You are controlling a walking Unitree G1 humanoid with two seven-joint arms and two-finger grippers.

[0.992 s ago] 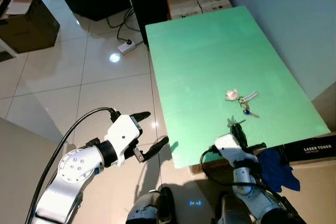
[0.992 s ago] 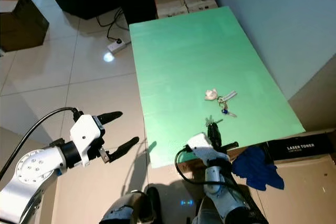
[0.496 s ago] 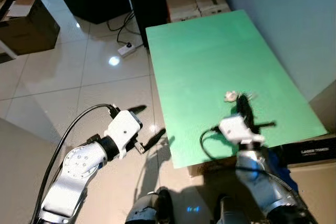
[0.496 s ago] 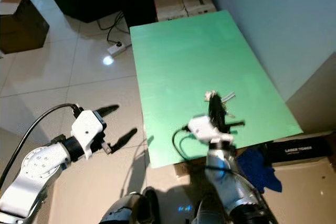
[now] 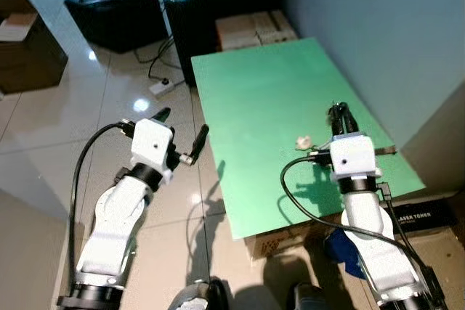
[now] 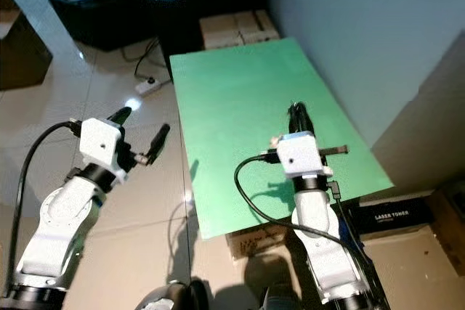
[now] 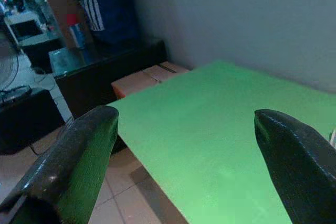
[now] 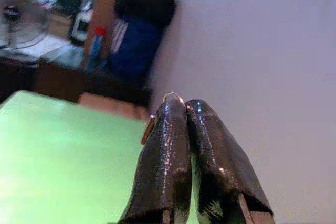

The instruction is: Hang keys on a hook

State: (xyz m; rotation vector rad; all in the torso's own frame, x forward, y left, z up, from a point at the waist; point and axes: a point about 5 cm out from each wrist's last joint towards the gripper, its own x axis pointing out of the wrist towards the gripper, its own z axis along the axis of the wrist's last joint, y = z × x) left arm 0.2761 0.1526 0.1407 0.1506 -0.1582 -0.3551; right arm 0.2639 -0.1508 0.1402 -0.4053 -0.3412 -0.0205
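Green and matte, the table (image 5: 254, 92) spreads under my right gripper (image 8: 181, 109), which I hold raised above its near right part. From the right wrist, my two glossy black fingers (image 8: 163, 150) are pressed together, and a thin metal ring with a small brownish tag, part of the keys (image 8: 157, 114), pokes out at their tips against the pale wall (image 8: 252, 51). The head views do not let me make out that ring; there the fingers are a dark bundle above my white wrist block, with a pale little charm (image 5: 303, 140) just beside it on or over the table. My left gripper (image 5: 180, 136) hangs over the shiny tiled floor (image 5: 80, 114) beside the table's left edge, fingers spread wide around nothing. Its wrist camera looks across the table to cardboard boxes (image 7: 142, 80) and a dark cabinet (image 7: 100, 56). A second ago the keys lay flat on the table with my right gripper near its front edge; it has since lifted them.
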